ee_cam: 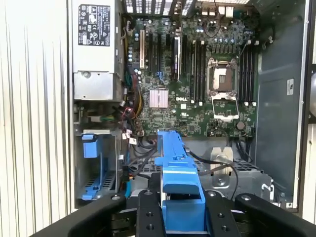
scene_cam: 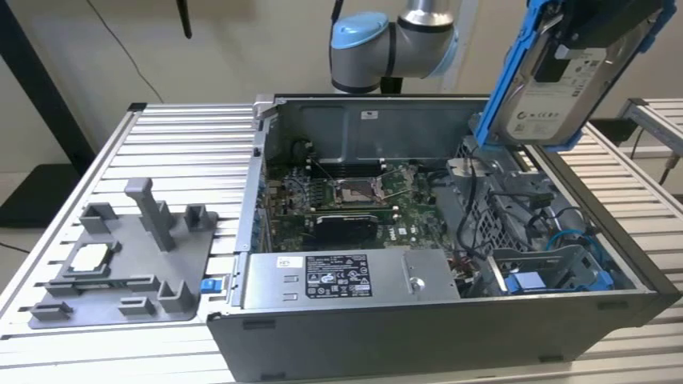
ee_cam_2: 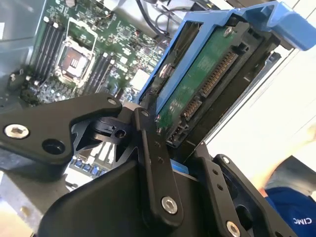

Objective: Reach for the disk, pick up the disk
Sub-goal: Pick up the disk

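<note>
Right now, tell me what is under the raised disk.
The disk, clamped in the gripper, hangs above the open computer case. Beneath it lie the drive cage, cables and motherboard. The disk's blue frame hides part of the cage.

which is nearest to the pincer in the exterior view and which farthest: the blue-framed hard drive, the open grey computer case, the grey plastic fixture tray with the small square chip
1. The blue-framed silver-grey metal hard drive, held in the pincer, lifted at the exterior view's upper right.
2. The open grey metal computer case, below the drive, centre.
3. The grey plastic fixture tray, at the exterior view's left on the slatted table, carrying the small square chip.
</note>
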`<state>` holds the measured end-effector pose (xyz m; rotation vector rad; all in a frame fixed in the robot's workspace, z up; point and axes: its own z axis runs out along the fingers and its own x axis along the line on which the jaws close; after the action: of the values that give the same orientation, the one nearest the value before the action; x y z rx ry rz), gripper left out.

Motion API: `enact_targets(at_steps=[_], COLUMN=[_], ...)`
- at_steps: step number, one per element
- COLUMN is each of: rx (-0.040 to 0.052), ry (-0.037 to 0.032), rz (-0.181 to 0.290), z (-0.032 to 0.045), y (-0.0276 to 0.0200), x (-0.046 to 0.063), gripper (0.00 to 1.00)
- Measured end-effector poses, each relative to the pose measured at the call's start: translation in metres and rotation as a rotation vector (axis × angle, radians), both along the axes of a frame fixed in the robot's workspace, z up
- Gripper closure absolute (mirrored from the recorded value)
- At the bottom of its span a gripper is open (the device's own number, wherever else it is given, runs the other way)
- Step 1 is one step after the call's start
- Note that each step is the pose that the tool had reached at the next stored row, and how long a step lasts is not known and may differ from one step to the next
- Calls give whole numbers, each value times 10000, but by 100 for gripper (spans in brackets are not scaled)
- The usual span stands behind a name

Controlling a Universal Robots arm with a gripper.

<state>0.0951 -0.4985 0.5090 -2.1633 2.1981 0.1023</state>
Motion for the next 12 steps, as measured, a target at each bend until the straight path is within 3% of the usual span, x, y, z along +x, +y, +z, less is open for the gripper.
enact_targets(at_steps=[12], rx=[-1], ry=[38], rz=[0], z=[-11], y=[-324], x=[0], gripper=[100])
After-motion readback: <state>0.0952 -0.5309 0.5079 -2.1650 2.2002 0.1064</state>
